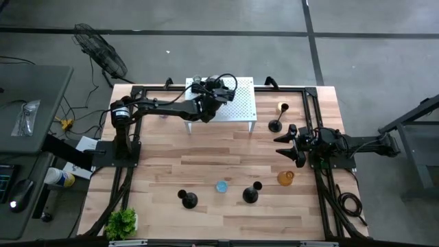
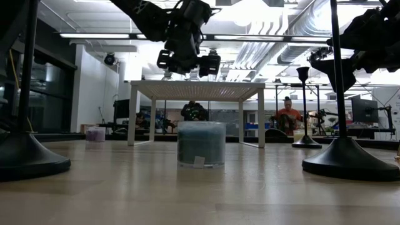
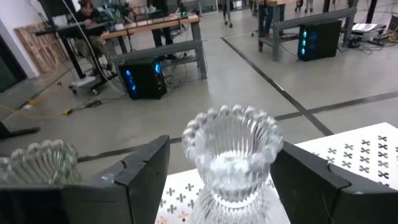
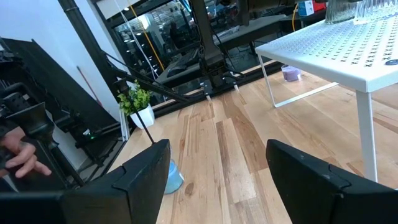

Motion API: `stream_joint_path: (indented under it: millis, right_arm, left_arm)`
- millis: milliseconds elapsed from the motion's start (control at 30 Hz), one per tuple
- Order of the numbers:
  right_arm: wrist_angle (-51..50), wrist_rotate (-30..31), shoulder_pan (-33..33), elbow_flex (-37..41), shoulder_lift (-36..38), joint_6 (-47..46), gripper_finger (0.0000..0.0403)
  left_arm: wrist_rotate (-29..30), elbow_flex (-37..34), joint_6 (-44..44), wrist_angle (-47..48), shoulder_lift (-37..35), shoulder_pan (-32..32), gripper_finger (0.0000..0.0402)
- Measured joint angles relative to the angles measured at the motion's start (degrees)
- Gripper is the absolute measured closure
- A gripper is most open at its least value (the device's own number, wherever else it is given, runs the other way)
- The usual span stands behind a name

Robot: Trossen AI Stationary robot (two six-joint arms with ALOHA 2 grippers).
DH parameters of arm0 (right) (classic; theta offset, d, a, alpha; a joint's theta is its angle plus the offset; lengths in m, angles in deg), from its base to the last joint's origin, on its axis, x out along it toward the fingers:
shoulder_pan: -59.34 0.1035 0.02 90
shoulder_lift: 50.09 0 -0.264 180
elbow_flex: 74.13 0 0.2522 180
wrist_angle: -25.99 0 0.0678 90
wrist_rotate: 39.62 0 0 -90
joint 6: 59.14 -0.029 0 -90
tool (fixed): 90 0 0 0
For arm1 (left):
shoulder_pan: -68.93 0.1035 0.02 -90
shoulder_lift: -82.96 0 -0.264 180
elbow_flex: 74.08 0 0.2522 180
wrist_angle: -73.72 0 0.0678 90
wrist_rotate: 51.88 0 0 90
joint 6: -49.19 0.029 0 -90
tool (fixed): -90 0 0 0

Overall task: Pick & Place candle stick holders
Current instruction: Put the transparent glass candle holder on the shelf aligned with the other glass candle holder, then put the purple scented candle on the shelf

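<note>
Your left gripper (image 3: pixel 217 186) sat over the white stand (image 1: pixel 241 103) at the tabletop's (image 1: pixel 206 165) far edge, jaws apart w/ a clear glass cup (image 3: pixel 231 158) between them, no visible contact. Right gripper (image 1: pixel 287 145) hovered by the right edge, jaws apart, empty. Blue cup (image 1: pixel 221 186), amber cup (image 1: pixel 285 178) and black holders (image 1: pixel 251 194) stood near the front.

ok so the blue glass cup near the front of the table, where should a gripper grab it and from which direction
Grip the blue glass cup across its straight side wall, coming down from above. It stands upright, a short cylinder with an open top, so opposite walls give flat parallel contact. The black holders on either side stand apart from it, leaving room for the fingers.
</note>
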Motion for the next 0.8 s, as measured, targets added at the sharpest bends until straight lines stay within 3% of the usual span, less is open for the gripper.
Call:
stream_joint_path:
  millis: [533,800]
  right_arm:
    - [0.0,0.0,0.02,0.0,-0.02,0.0,0.0143]
    - [0.0,0.0,0.01,0.0,-0.02,0.0,0.0143]
  left_arm:
    - [1.46,0.02,10.2,-7.63,0.0,-0.49,0.0142]
    - [1.45,0.02,10.83,-8.64,0.0,-0.49,0.0142]
